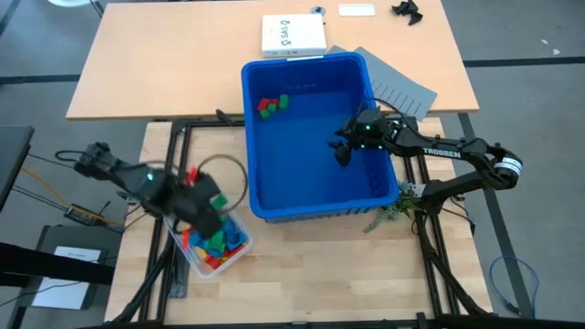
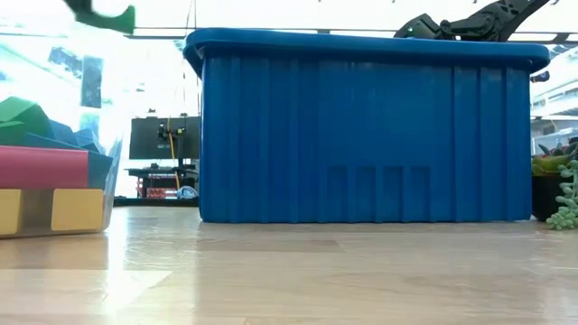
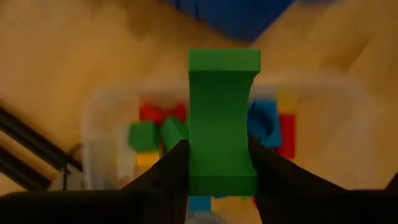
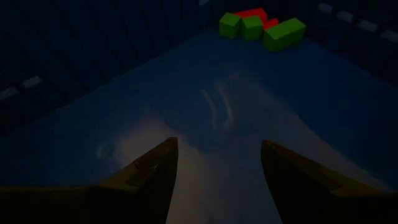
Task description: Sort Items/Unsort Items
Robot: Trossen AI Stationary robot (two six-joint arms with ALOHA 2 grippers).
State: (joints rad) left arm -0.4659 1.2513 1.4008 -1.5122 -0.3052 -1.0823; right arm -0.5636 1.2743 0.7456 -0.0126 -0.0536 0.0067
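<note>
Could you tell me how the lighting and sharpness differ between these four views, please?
High view: evenly lit, but the left gripper is smeared by motion blur. Low view: strongly backlit by a bright room, with the clear container washed out. Left wrist view: the held green block is sharp, the background soft. Right wrist view: very dark inside the blue bin, with a pale glare patch on its floor.

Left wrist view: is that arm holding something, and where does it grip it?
Yes. The left end effector pinches a green block by its two sides, near its lower end, above the clear tub.
</note>
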